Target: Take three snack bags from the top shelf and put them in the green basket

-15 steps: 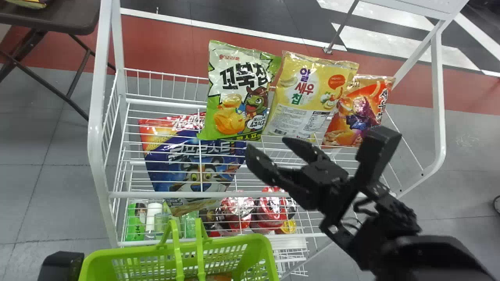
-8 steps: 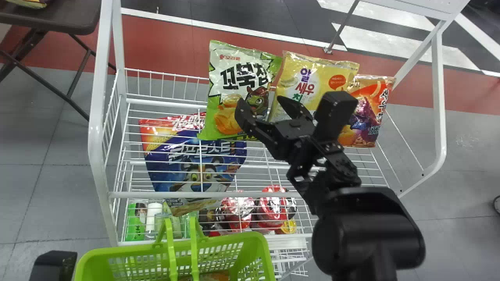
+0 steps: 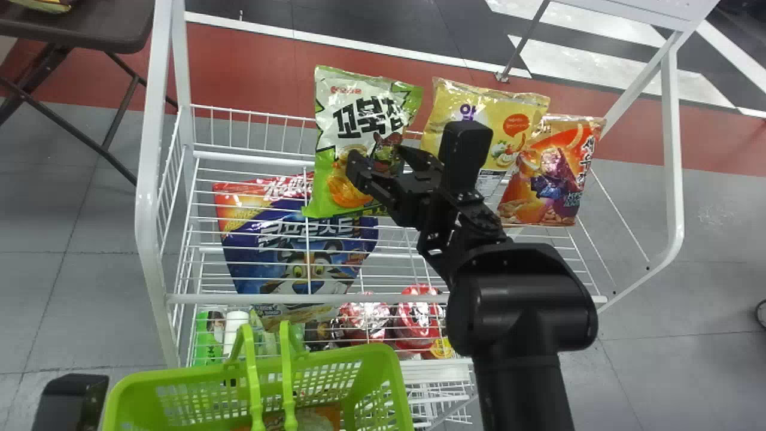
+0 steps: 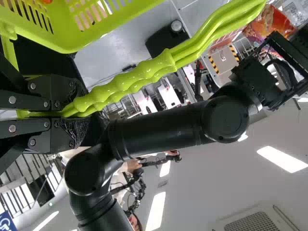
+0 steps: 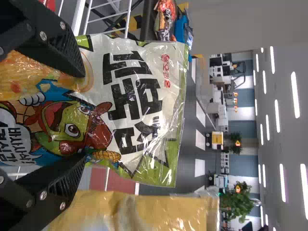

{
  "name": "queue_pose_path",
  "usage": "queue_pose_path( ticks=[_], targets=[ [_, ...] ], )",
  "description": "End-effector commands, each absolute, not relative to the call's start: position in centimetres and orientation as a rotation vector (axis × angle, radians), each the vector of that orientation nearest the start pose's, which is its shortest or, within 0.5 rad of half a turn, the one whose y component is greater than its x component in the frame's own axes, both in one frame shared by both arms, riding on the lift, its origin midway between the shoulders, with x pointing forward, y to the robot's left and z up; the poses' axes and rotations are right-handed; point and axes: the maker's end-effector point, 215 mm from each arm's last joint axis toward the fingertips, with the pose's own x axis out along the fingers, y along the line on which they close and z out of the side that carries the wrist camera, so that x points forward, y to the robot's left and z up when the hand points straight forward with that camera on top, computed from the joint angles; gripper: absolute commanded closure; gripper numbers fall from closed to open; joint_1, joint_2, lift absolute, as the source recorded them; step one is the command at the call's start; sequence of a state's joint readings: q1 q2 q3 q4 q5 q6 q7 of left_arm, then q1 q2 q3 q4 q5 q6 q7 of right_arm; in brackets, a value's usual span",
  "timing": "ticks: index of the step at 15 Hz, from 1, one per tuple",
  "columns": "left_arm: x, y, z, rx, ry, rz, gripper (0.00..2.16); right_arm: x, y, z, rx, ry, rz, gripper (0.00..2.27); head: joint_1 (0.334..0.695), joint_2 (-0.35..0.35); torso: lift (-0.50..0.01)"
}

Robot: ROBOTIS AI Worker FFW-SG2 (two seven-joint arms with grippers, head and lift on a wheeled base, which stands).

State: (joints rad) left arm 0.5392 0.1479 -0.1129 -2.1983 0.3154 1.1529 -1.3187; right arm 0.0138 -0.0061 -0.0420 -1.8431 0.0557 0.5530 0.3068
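The right gripper [image 3: 378, 157] has reached the green-and-white snack bag [image 3: 359, 114] on the top shelf [image 3: 209, 297], nudging it slightly; its jaws stand wide astride it, so closing seems next; the left gripper [image 4: 72, 111] grips the green basket's [image 3: 335, 355] handles [image 4: 115, 90].

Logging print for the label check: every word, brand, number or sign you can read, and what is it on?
"꼬북칩": green-and-white snack bag
"알": yellow snack bag; the rest of its title is covered
"새우", probably: orange snack bag; rest unclear
Wheelchair symbol, no words: blue sign
Blue bag: title crossed by wires, not fully readable
All smaller print: too small or blurred
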Motion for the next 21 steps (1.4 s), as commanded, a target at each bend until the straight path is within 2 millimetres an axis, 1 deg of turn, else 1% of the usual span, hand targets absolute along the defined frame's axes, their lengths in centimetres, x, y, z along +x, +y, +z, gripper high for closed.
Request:
queue_pose_path(
  ticks=[1, 2, 4, 5, 7, 9, 10, 11, 13, 14, 15, 16, 17, 18, 19, 20, 21],
  targets=[
    [16.1, -1.4, -37.0, -0.843, 0.872, -1.472, 1.16, 57.3, -18.4, -37.1, 0.006, 0.331, 0.274, 2.06, 0.695, -0.334, -0.04],
    [16.2, -1.4, -36.9, -0.841, 0.87, -1.47, 1.16, 56.9, -18.0, -37.3, 0.007, 0.344, 0.285, 2.19, 0.695, -0.318, -0.04],
    [16.5, -1.3, -36.9, -0.838, 0.871, -1.472, 1.16, 56.2, -17.7, -36.3, 0.008, 0.329, 0.299, 2.19, 0.695, -0.304, -0.04],
    [16.7, -1.3, -36.8, -0.837, 0.868, -1.473, 1.16, 55.4, -17.7, -36.0, 0.012, 0.328, 0.304, 2.19, 0.695, -0.3, -0.04],
    [17.0, -1.3, -36.9, -0.838, 0.871, -1.472, 1.16, 53.4, -17.8, -34.0, 0.017, 0.303, 0.313, 2.19, 0.695, -0.298, -0.04],
    [17.2, -1.3, -36.8, -0.835, 0.874, -1.473, 1.16, 50.4, -18.8, -30.8, 0.009, 0.265, 0.302, 2.19, 0.695, -0.304, -0.04],
    [17.2, -1.3, -36.9, -0.834, 0.879, -1.47, 1.16, 48.3, -19.2, -30.5, 0.014, 0.282, 0.303, 2.19, 0.695, -0.31, -0.04],
    [17.3, -1.4, -36.8, -0.835, 0.878, -1.471, 1.16, 46.5, -19.9, -29.4, 0.03, 0.307, 0.301, 2.19, 0.695, -0.329, -0.04],
    [17.2, -1.7, -36.8, -0.828, 0.88, -1.475, 1.16, 40.1, -20.9, -31.3, 0.135, 0.499, 0.323, 2.19, 0.695, -0.35, -0.04],
    [17.1, -1.8, -36.8, -0.827, 0.882, -1.478, 1.16, 37.3, -21.5, -31.8, 0.169, 0.557, 0.323, 2.19, 0.695, -0.35, -0.04],
    [16.9, -2.1, -36.8, -0.825, 0.884, -1.484, 1.16, 34.5, -21.8, -31.5, 0.201, 0.588, 0.337, 2.19, 0.695, -0.35, -0.04],
    [16.9, -2.1, -36.8, -0.821, 0.885, -1.479, 1.16, 31.9, -22.3, -31.9, 0.241, 0.634, 0.344, 2.19, 0.695, -0.35, -0.04],
    [16.8, -2.2, -37.0, -0.819, 0.889, -1.475, 1.16, 29.4, -22.3, -32.4, 0.268, 0.685, 0.356, 2.19, 0.695, -0.35, -0.04],
    [16.8, -2.4, -36.9, -0.82, 0.889, -1.477, 1.16, 26.4, -22.2, -33.4, 0.314, 0.774, 0.366, 2.19, 0.695, -0.35, -0.04],
    [16.7, -2.5, -36.9, -0.817, 0.89, -1.477, 1.16, 24.2, -22.0, -34.2, 0.364, 0.844, 0.385, 2.19, 0.695, -0.35, -0.04],
    [16.7, -2.7, -36.9, -0.814, 0.89, -1.479, 1.16, 24.0, -21.9, -33.7, 0.38, 0.834, 0.41, 2.19, 0.695, -0.35, -0.04],
    [16.4, -3.0, -37.0, -0.808, 0.893, -1.485, 1.16, 23.7, -21.5, -33.7, 0.395, 0.839, 0.429, 2.19, 0.695, -0.35, -0.04]
  ],
)
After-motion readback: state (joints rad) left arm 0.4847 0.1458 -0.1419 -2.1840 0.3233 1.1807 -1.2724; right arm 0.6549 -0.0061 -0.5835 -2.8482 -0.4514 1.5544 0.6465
